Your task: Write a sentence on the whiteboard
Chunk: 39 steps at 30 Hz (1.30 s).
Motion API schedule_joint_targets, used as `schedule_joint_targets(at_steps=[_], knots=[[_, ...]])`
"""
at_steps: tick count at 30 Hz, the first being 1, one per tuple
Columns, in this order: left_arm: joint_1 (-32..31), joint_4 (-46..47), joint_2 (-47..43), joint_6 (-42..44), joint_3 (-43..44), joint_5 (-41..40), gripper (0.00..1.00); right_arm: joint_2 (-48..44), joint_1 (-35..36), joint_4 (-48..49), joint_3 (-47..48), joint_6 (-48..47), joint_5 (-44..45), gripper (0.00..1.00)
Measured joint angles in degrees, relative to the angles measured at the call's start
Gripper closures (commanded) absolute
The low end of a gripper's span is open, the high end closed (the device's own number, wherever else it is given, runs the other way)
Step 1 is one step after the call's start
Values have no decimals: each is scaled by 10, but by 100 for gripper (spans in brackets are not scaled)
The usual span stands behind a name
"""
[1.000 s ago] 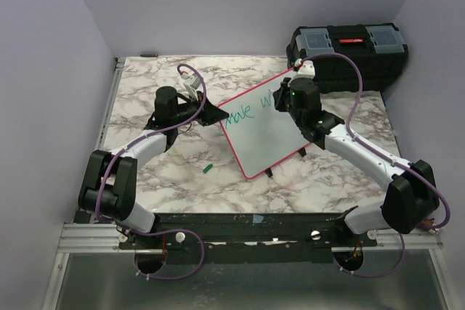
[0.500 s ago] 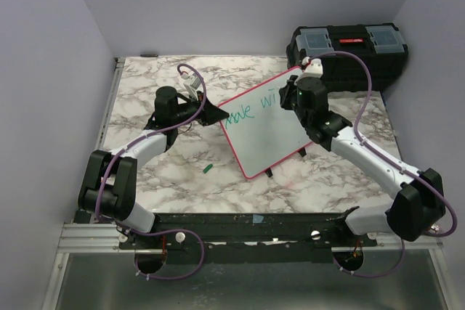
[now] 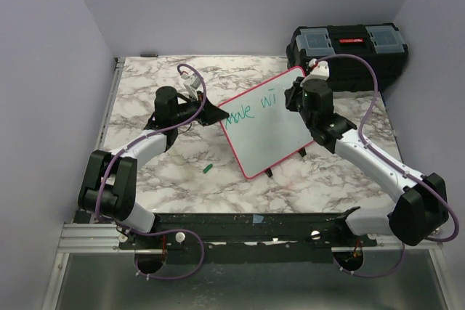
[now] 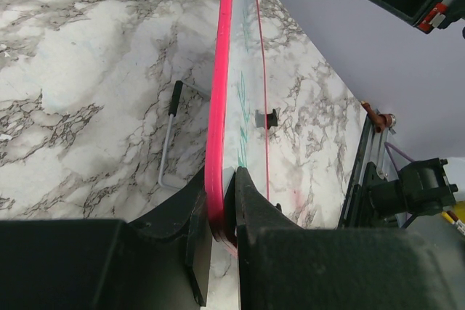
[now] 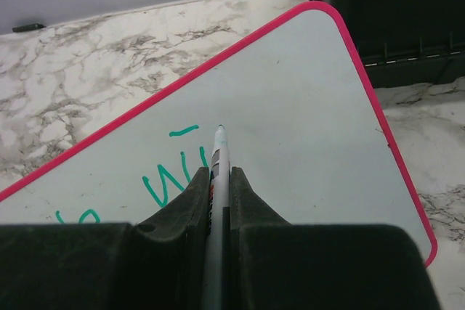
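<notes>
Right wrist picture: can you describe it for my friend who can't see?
The right gripper pinches a marker, its tip pointing at the pink-framed whiteboard beside green letters. A marble table and a black toolbox lie beyond.

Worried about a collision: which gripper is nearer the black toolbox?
Right. The right gripper holds a marker over the whiteboard, near the toolbox; the left gripper clamps the whiteboard's opposite end.
</notes>
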Motion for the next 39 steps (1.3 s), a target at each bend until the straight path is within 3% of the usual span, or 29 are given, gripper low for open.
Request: schedule_joint_targets(at_steps=[13,39], knots=[[0,0,0,0,0,0,100,25,-12,10,0,24,-52,99],[0,-4,0,1,0,-1,100,44,-33,25,-8,35,-67,99]])
